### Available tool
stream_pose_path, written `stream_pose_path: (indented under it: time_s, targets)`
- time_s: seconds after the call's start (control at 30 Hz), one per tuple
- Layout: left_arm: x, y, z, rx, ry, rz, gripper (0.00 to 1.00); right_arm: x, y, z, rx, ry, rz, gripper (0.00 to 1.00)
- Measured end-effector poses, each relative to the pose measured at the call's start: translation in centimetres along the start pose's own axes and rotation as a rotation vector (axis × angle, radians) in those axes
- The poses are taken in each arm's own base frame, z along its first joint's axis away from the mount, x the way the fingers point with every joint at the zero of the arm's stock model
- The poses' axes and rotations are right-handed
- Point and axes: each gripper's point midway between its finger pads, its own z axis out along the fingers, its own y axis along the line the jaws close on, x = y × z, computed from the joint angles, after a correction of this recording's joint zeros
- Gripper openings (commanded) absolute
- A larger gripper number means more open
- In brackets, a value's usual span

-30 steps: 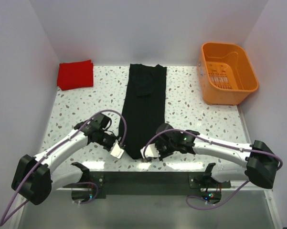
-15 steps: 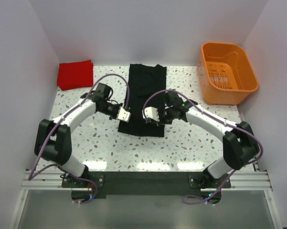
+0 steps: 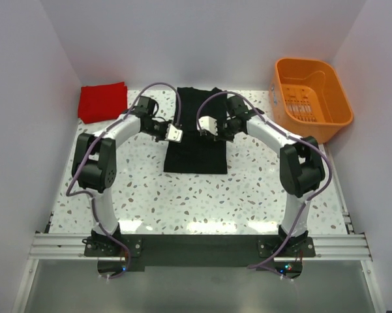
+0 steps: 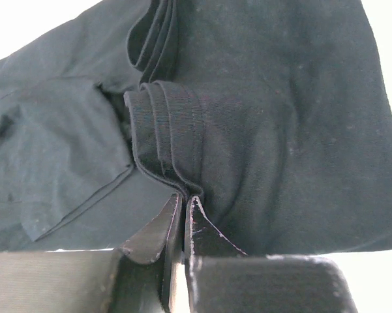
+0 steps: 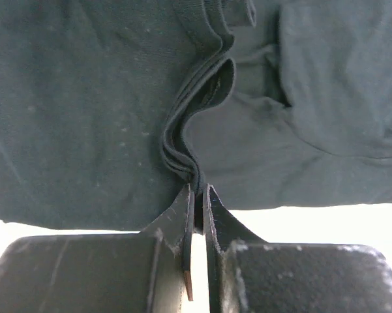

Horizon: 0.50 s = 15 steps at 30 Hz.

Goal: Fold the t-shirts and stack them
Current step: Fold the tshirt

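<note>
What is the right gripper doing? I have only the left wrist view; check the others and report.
Observer: The right gripper is shut on a bunched, layered edge of the plain black cloth t-shirt.
Operator: Now locate the other shirt.
Observer: The bright red folded cloth t-shirt lies at the far left corner of the speckled table, apart from the black one.

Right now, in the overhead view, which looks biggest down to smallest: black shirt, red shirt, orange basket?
1. orange basket and black t-shirt: about alike; the basket stands taller, nearer the camera, so unranked.
2. red t-shirt: clearly smallest.
</note>
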Motion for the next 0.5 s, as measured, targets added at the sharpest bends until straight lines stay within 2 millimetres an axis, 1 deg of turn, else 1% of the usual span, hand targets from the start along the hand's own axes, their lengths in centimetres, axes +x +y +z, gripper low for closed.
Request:
stream_pose_path:
  time_s: [0.1,0.2,0.5]
  targets:
    - [0.9,1.4,0.5,-0.012,0.006,0.008,0.00,0.7,-1.0,0.6,0.004,0.007,0.005,0.00]
    - [1.9,2.4,1.0,-0.022,0.013,0.014,0.00,1.6,-1.5,1.1,0.000,0.016,0.013,0.00]
    - [4.2,4.0,2.2,-0.046,0.031,0.024,0.00,3.3,-2.2,3.0,-0.015,0.041,0.031,0.00]
